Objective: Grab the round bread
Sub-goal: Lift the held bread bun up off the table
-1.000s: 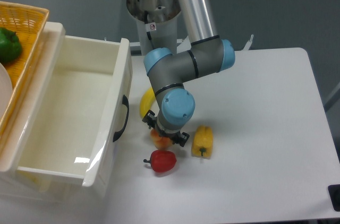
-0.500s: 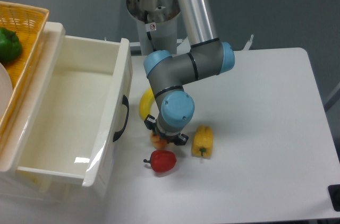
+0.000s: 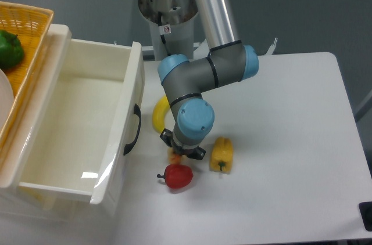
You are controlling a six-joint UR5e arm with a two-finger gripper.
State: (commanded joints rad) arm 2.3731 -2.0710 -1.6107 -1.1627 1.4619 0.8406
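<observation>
Only a small orange-tan sliver of the round bread (image 3: 174, 157) shows on the white table, just under the arm's blue wrist. My gripper (image 3: 182, 151) points straight down over it, its two black fingers drawn in against the bun's sides, so it is shut on the bread. The wrist hides most of the bun and the fingertips. The bread still appears to rest at table height.
A red bell pepper (image 3: 178, 176) lies right in front of the bread. A blocky yellow pepper (image 3: 221, 154) sits to its right and a banana (image 3: 158, 115) behind it. A white bin (image 3: 131, 100) stands at the left, beside a wicker basket (image 3: 29, 20) holding a green pepper (image 3: 9, 48).
The gripper has sunk slightly lower over the bread and its fingers have drawn closer together. Less of the bun shows now.
</observation>
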